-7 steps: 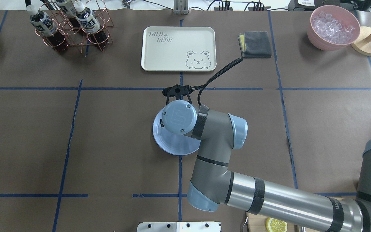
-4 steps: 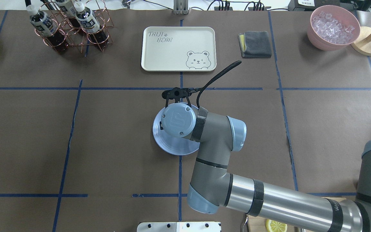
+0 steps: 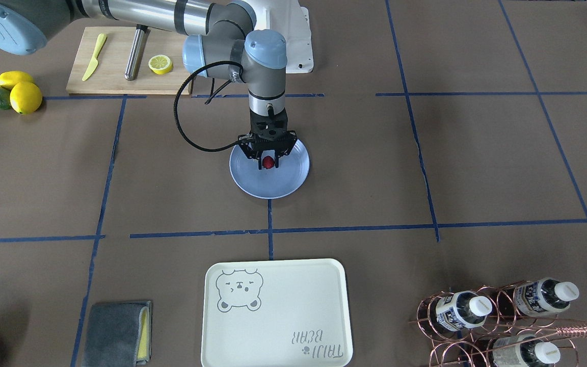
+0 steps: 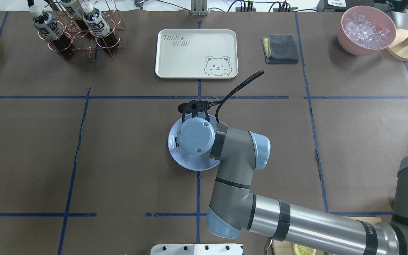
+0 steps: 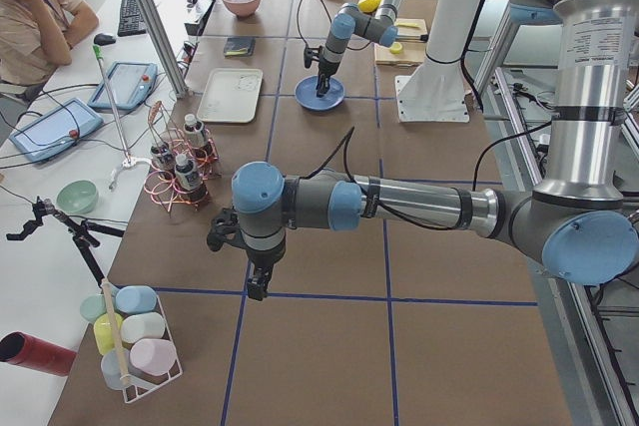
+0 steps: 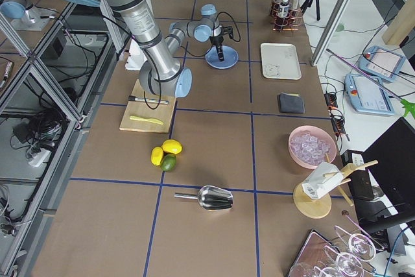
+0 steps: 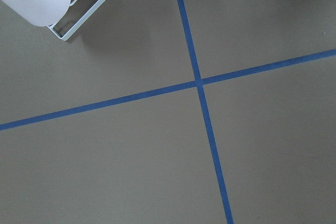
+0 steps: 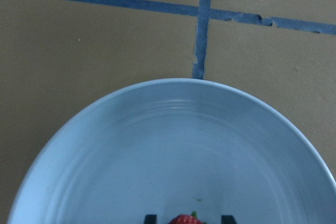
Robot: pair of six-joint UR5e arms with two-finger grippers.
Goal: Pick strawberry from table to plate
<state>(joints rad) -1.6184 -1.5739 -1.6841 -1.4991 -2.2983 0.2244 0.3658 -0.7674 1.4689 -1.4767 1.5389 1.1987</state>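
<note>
Hovering after the release, right arm nearer.
The right arm's fingers (image 8: 150,219) were open around the tiny dark-red bumpy strawberry (image 3: 268,162), which lay between them on the middle of the round glossy pale blue-lavender plate (image 3: 268,194). Its long axis seemed upright, green cap toward the wrist, and it rested on the plate, already let go. The left arm's fingers (image 5: 257,286) hovered well away from the plate, far along the brown-paper table (image 5: 310,147); whether they were spread or closed could not be told.
</note>
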